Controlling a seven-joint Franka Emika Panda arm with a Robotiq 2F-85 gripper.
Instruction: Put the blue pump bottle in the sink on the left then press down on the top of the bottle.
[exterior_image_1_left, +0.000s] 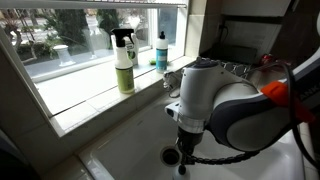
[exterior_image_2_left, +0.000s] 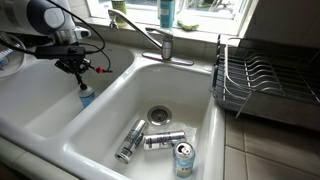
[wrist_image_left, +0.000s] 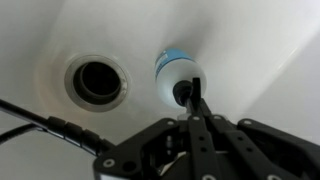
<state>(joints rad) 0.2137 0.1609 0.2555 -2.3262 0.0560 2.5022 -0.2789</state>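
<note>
No readable labels here, just blurred print on the green-labelled plastic spray bottle (exterior_image_1_left: 124, 65) and the silver metal cans (exterior_image_2_left: 163, 140), too small to decipher.

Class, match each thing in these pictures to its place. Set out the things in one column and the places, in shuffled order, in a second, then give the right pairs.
Things:
1. blue pump bottle
2. cans
3. dish rack
4. spray bottle

Places:
A. on the windowsill
B. directly under the hand
C. on the counter
D. in the basin next to the rack

Pairs: 1-B, 2-D, 3-C, 4-A.
</note>
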